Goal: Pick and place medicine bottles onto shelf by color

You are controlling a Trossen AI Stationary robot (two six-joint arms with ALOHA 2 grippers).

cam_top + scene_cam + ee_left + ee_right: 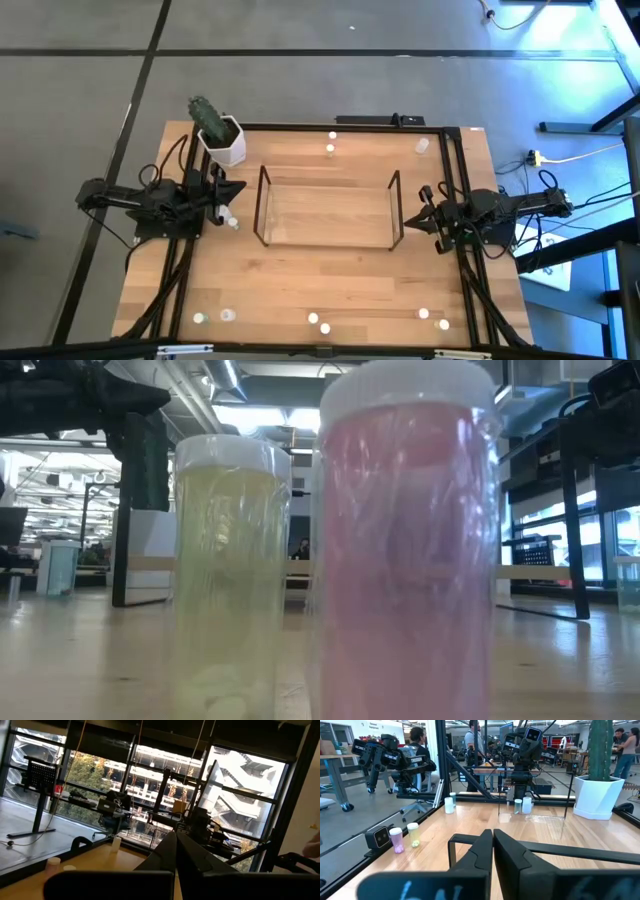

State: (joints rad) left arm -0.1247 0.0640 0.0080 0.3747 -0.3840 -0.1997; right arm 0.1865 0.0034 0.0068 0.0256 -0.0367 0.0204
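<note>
Gleaming wooden table point(320, 285) amid glass-walled workshop.

The left arm lies at mid-left of the high view, its left gripper point(235, 190) shut and pointing right. The right arm lies at mid-right, its right gripper point(408, 220) closed, pointing left.

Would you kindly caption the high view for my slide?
Both arms wait beside the empty clear shelf, left pincer and right pincer shut, medicine bottles scattered along the table edges.
</note>
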